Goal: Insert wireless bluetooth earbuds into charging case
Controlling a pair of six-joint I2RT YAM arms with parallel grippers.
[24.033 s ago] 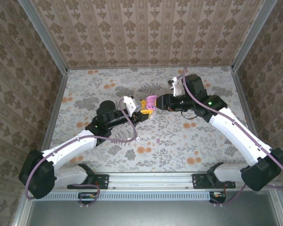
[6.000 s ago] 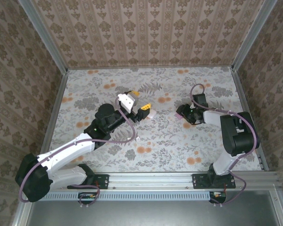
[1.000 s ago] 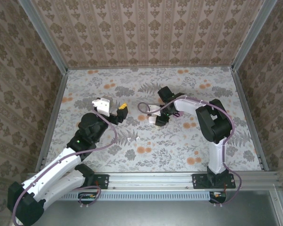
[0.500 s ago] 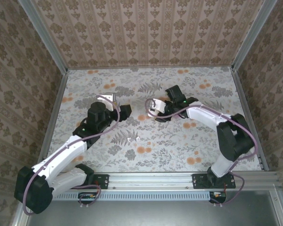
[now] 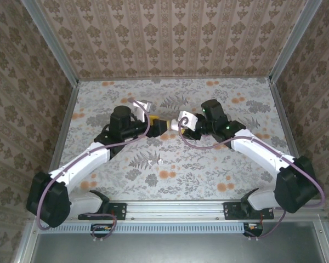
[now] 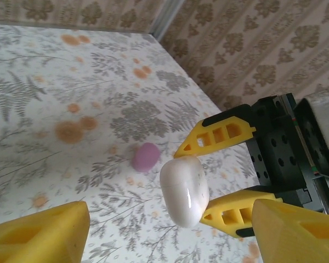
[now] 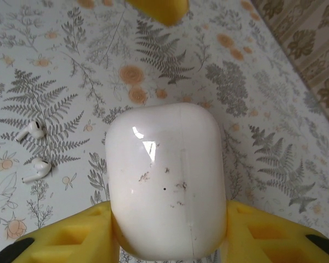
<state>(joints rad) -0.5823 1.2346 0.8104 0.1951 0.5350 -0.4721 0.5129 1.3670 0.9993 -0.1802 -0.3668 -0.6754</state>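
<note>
R tool has the case pinched btwn its two yellow fingers by the end nearest the wrist. Lid shut, case held up off the surface. L tool faces it nose to nose, fingers spread wide w/ nothing in them. From its own cam the case sits just ahead of the gap, not touched.

My read: the step now is getting the lid open, or a hand-over. To do it well, R should hold firm & not twist. L should come in square, take only the free end, and close slowly. The shell is glossy & rounded, so it prob. squirts out if squeezed off-centre. Can't tell which end has the hinge, so don't clamp over the seam.

Earbuds, both white, lie loose side by side on the surface, well apart from the case. A magenta oval lump lies on the surface beyond the case.

Surface is pale w/ grey ferns & orange flowers. Walls are papered in beige damask on 3 sides, w/ metal posts at the corners.
</note>
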